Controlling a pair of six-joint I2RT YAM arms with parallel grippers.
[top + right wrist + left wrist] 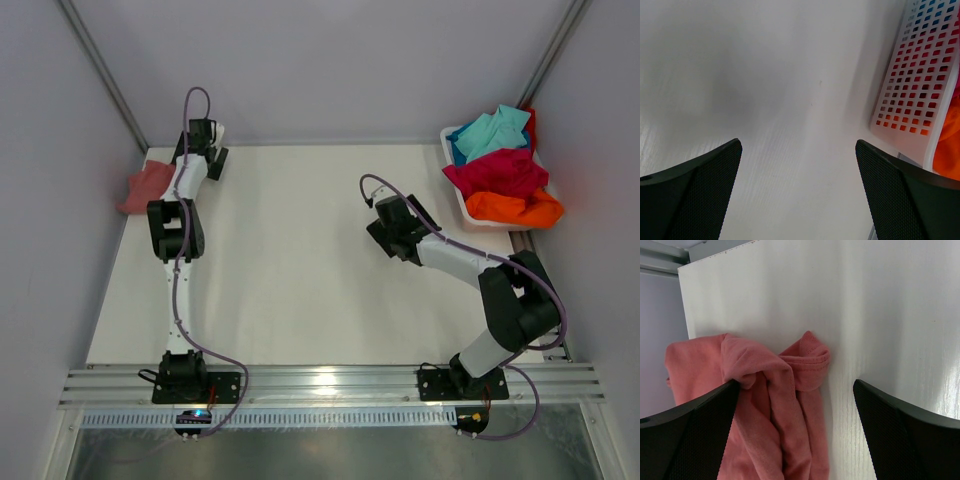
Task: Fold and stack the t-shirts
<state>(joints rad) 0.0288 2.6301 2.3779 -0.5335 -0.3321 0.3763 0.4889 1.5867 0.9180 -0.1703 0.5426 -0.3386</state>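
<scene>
A salmon-pink t-shirt (147, 186) lies crumpled at the far left edge of the table. My left gripper (200, 156) hangs over it, open. In the left wrist view the pink t-shirt (755, 360) bunches between and below the left gripper's (796, 390) spread fingers, and the left finger (700, 435) covers part of the cloth. Turquoise (490, 130), crimson (497, 172) and orange (515, 208) t-shirts are heaped in the white tub (456, 195) at the back right. My right gripper (398, 228) is open over bare table, left of the tub, holding nothing (797, 150).
The white tub's perforated wall (912, 85) shows at the right of the right wrist view, with orange cloth (950, 150) behind it. Grey walls close in on both sides. A metal rail (330, 385) runs along the near edge.
</scene>
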